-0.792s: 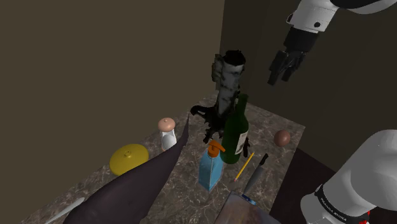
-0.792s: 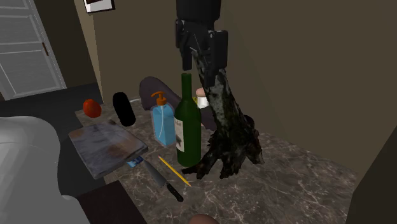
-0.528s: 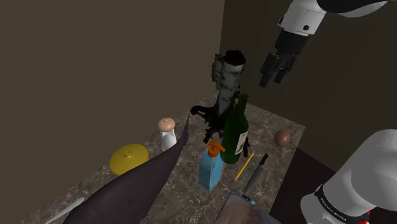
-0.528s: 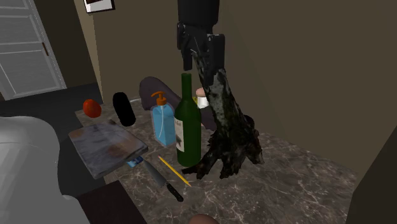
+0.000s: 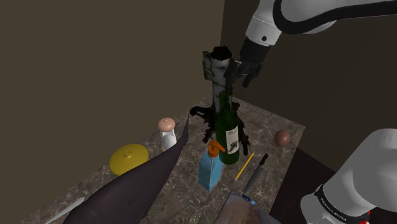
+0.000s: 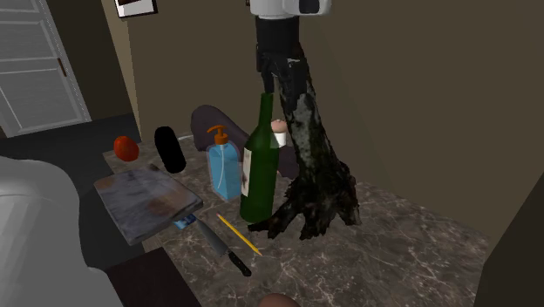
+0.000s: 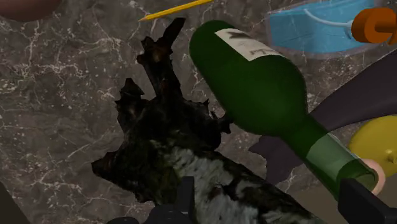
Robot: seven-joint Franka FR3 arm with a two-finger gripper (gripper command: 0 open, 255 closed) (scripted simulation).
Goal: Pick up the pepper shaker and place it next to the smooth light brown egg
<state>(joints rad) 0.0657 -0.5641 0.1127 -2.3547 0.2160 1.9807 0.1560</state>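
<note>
Gripper: My gripper (image 5: 243,74) hangs in the upper middle of the shoulder view, right at the top of the stump (image 5: 217,89). The fingers (image 7: 186,194) are spread apart and pinch nothing.
Between my fingers: In the wrist view the stump's pale top lies between them. The green bottle's mouth is close to the other finger. I cannot tell whether either one touches me.
Pepper shaker: The pepper shaker (image 5: 167,132) is white with a pinkish-tan cap. It stands upright on the tabletop (image 5: 273,124), left of centre in the shoulder view, between the yellow round thing (image 5: 128,158) and the stump's dark roots. In the second exterior view it peeks out between the bottle's neck and the stump.
Egg: The brown egg (image 5: 282,137) lies right of centre in the shoulder view, near the tabletop's edge. It is well apart from the shaker, with the stump and bottle between them.
Green bottle: The green bottle (image 5: 226,127) has a white label. It is tilted, and its neck leans in to the stump.
Lower centre, shoulder view: A blue soap dispenser (image 5: 211,167) with an orange pump stands here. A yellow pencil (image 5: 244,166) and a knife (image 5: 256,173) lie side by side just to its right.
Lower left, shoulder view: A dark purple pointed thing (image 5: 127,191) reaches up toward the shaker.
</note>
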